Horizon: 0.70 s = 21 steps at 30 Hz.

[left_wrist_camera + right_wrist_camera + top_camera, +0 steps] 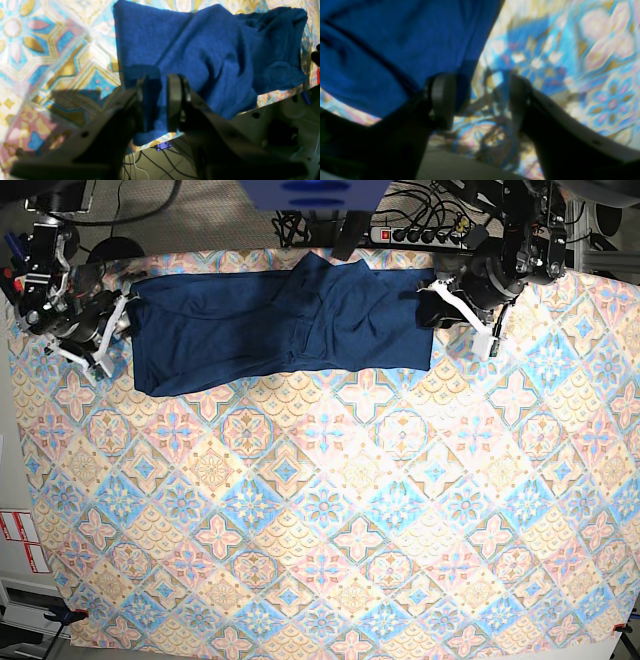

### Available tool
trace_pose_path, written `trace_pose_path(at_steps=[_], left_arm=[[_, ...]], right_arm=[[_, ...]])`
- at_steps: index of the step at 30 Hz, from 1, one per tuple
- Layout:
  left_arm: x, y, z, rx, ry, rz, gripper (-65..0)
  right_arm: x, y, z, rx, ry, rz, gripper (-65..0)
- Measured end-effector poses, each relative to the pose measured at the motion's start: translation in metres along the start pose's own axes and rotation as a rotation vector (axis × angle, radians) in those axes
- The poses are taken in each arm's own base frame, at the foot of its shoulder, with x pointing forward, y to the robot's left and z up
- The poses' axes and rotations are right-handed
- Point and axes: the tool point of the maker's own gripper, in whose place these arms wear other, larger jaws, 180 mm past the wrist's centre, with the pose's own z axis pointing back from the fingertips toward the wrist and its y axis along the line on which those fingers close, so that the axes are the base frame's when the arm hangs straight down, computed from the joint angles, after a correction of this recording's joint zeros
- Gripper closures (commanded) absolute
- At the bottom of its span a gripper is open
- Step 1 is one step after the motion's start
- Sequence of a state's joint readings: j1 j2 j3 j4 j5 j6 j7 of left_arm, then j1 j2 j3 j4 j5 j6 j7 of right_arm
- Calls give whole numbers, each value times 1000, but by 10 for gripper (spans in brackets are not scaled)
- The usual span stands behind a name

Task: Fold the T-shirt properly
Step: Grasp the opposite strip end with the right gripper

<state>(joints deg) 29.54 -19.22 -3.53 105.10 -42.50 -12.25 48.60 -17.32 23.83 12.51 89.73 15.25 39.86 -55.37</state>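
Left gripper (160, 102) jaws narrowed above T-shirt (280, 325) edge, nothing between pads; I read it as not gripping. Right gripper (480, 100) open, shirt edge just beside one fingertip. Shirt's long axis spans between both grippers.

T-shirt (280, 325): spread crosswise along the far edge of the counter (330, 510) | my left tool (155, 100): at the shirt's end on the base view's right, hovering over the shirt, nothing between its pads | my right tool (477, 100): at the opposite end, just beside the shirt's edge | cables (430, 225): on the floor behind the counter
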Motion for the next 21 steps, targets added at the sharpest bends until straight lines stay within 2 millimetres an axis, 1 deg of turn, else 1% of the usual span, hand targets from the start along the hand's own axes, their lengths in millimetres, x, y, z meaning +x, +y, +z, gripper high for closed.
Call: trace_pose_path(at_steps=[3,6,9,12,14,17,20,21], left_arm=[[0,0,0,0,0,0,-129],[0,1,0,2,0,-2,-168],[0,1,0,1,0,-1,-198],[0,1,0,2,1,-2,-209],[0,1,0,1,0,-2,-208],[0,1,0,2,1,-2,-208],[0,1,0,1,0,-2,-208],[0,1,0,2,1,-2,-208]], right_arm=[[-2,7,-8,36,6,-12,-338],[6,-6,-18,29,1,-55,-340],[8,-13,-25,38,0,-96,-341],[0,-9,-31,68,19,-135,-342],[2,-10,-32,71,15,-138,-342],[10,-4,-36,89,19,-106,-342],[23,11,-42,166,-49,-155,-342],[22,14,-43,180,-53,-170,-342]])
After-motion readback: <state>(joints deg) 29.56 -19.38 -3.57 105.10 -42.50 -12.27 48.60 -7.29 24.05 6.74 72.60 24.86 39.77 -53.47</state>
